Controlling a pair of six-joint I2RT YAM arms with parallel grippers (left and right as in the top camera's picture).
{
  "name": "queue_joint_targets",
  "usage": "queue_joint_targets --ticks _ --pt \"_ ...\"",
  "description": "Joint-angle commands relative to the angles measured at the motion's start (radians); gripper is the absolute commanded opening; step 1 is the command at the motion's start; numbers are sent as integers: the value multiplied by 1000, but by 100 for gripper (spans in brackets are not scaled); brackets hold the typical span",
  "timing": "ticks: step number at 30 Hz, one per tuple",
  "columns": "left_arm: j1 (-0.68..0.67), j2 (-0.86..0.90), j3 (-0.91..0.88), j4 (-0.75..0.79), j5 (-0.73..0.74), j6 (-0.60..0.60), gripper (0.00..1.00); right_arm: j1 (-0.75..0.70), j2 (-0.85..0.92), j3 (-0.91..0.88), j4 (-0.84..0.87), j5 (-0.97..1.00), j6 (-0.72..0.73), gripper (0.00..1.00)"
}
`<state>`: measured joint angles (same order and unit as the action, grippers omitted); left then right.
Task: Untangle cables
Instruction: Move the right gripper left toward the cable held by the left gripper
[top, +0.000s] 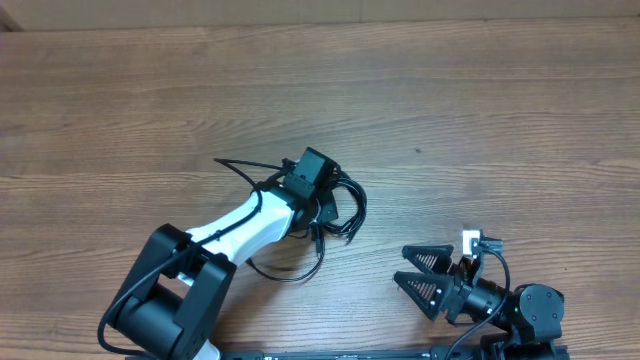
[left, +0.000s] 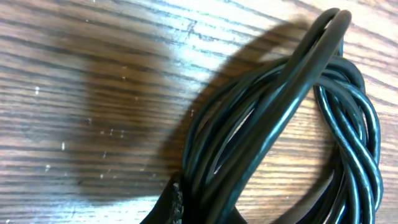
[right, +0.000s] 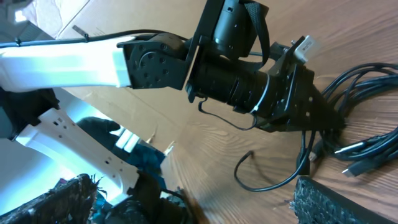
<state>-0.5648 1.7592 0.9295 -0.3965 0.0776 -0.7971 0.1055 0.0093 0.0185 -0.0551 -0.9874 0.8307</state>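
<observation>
**Gripping the cable bundle near mid-table**

Wooden table (top: 450, 90) fills the overhead view. Left arm (top: 240, 225), white and black, extends from 7 o'clock toward the centre. Right arm (top: 520, 305) sits at 4 o'clock. The cables (top: 355, 205) (left: 348, 124) (right: 367, 81) lie looped together just off centre toward 5 o'clock. 1 strand curls toward 7 o'clock. Left gripper (top: 322, 207) (right: 333, 121) is closed tight, pinching strands of the bundle. Right gripper (top: 400, 265) points to 9 o'clock with its jaws spread fully. It holds nothing and sits well apart from the cables.
</observation>
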Motion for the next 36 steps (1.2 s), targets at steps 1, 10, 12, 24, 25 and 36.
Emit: queue_joint_targets --ticks 1,10,12,24,25,36 --pt "22 -44 -10 -55 75 60 4 -3 -2 -10 9 -10 3 100" --pt "22 -343 -10 -196 43 185 4 -3 9 7 -50 97 -47 99" --pt "22 -427 -10 -219 43 220 4 -3 25 43 -129 182 -48 99" --pt "22 -708 -10 -189 -142 293 4 22 159 294 -478 70 -15 82" --pt "22 -708 -10 -175 -135 275 4 27 159 306 -478 43 -3 82" --pt "21 -706 -10 -171 -100 114 4 45 243 627 -539 489 -243 99"
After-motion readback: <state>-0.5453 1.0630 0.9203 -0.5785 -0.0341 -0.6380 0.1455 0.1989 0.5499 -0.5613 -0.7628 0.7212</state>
